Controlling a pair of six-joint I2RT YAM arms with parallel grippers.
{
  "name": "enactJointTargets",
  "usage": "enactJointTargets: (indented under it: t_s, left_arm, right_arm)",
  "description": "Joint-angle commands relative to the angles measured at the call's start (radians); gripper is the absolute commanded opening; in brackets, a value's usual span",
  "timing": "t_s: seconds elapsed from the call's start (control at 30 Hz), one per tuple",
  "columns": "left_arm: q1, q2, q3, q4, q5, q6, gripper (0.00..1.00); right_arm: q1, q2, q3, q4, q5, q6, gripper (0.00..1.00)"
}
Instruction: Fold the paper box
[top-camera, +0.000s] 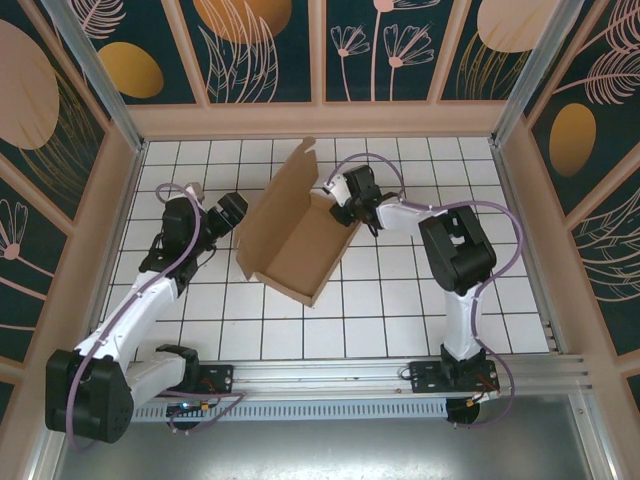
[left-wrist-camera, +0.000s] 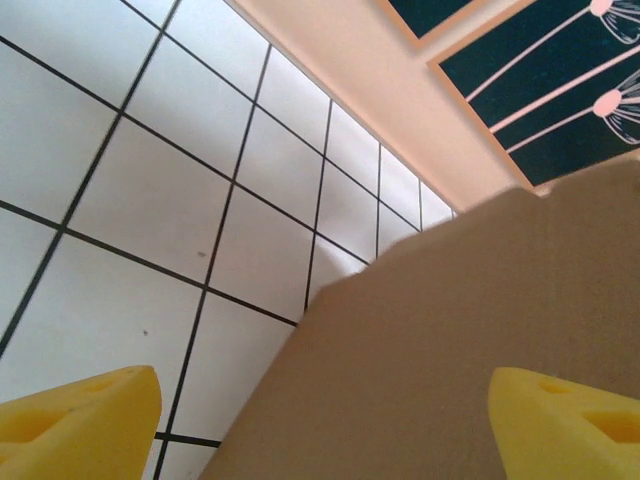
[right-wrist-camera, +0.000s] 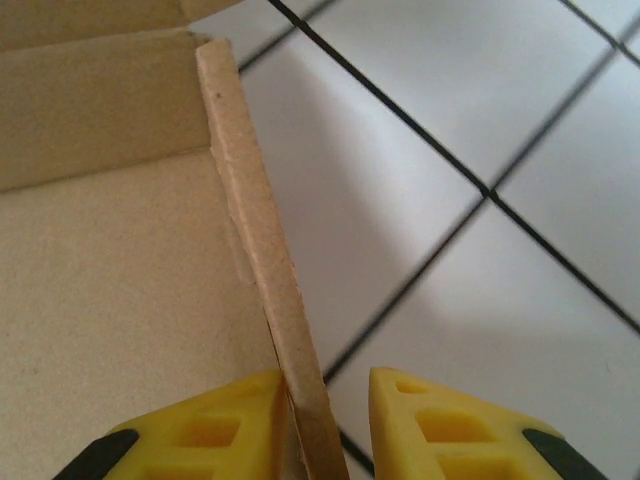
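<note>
The paper box (top-camera: 295, 240) is brown cardboard, half formed, resting on the white tiled table with its lid flap standing up along the box's left side. My right gripper (top-camera: 338, 205) is at the box's right wall. In the right wrist view that wall's edge (right-wrist-camera: 260, 250) runs between my right gripper's (right-wrist-camera: 327, 400) yellow fingers; the left finger (right-wrist-camera: 210, 430) touches the wall and the right finger (right-wrist-camera: 440, 430) stands a small gap off it. My left gripper (top-camera: 232, 212) sits just left of the box, open. Its wide-apart fingers (left-wrist-camera: 90, 415) face the box's outer side (left-wrist-camera: 450, 340).
The table (top-camera: 400, 300) is ringed by tan walls with dark floral panels (top-camera: 265, 45). An aluminium rail (top-camera: 330, 375) holding both arm bases runs along the near edge. Open tile lies in front of the box and to its right.
</note>
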Motion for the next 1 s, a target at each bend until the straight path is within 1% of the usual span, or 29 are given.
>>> enactJointTargets:
  t_s: [0.0, 0.07, 0.1, 0.17, 0.3, 0.37, 0.4, 0.5, 0.53, 0.6, 0.7, 0.73, 0.83, 0.97]
  left_arm:
    - [0.005, -0.04, 0.029, -0.053, -0.072, 0.01, 0.86]
    - [0.005, -0.06, 0.029, -0.07, -0.098, 0.016, 0.87]
    - [0.005, -0.069, 0.029, -0.078, -0.108, 0.019, 0.87]
    - [0.006, -0.084, 0.026, -0.091, -0.124, 0.025, 0.88]
    - [0.006, -0.106, 0.007, -0.099, -0.124, 0.022, 0.88]
    - [0.005, -0.115, -0.01, -0.094, -0.12, 0.015, 0.88]
    - [0.005, -0.118, -0.018, -0.094, -0.118, 0.012, 0.88]
    - [0.005, -0.123, -0.035, -0.097, -0.099, 0.014, 0.88]
    - [0.005, -0.126, -0.037, -0.101, -0.092, 0.017, 0.88]
    - [0.006, -0.132, -0.038, -0.107, -0.067, 0.039, 0.88]
    - [0.005, -0.145, -0.035, -0.135, -0.057, 0.072, 0.88]
    - [0.006, -0.155, -0.041, -0.139, -0.062, 0.078, 0.88]
    - [0.005, -0.185, -0.05, -0.155, -0.075, 0.089, 0.89]
    - [0.005, -0.219, -0.043, -0.195, -0.108, 0.113, 0.89]
  right_arm:
    - [0.036, -0.081, -0.092, -0.029, 0.193, 0.202, 0.28]
    - [0.061, -0.143, -0.166, -0.014, 0.28, 0.266, 0.28]
    - [0.071, -0.187, -0.214, 0.004, 0.29, 0.307, 0.27]
    - [0.077, -0.268, -0.294, 0.04, 0.265, 0.393, 0.25]
    - [0.087, -0.394, -0.441, 0.118, 0.232, 0.596, 0.25]
    - [0.104, -0.421, -0.478, 0.123, 0.24, 0.679, 0.28]
    - [0.119, -0.43, -0.49, 0.119, 0.267, 0.732, 0.32]
    - [0.145, -0.453, -0.512, 0.107, 0.243, 0.817, 0.41]
    - [0.151, -0.465, -0.516, 0.101, 0.224, 0.82, 0.45]
    - [0.153, -0.501, -0.525, 0.087, 0.16, 0.794, 0.57]
    - [0.148, -0.55, -0.505, 0.017, 0.109, 0.714, 0.65]
    - [0.14, -0.568, -0.498, -0.003, 0.086, 0.686, 0.69]
    - [0.091, -0.572, -0.456, -0.068, 0.004, 0.608, 0.69]
    - [0.027, -0.504, -0.37, -0.134, -0.048, 0.502, 0.67]
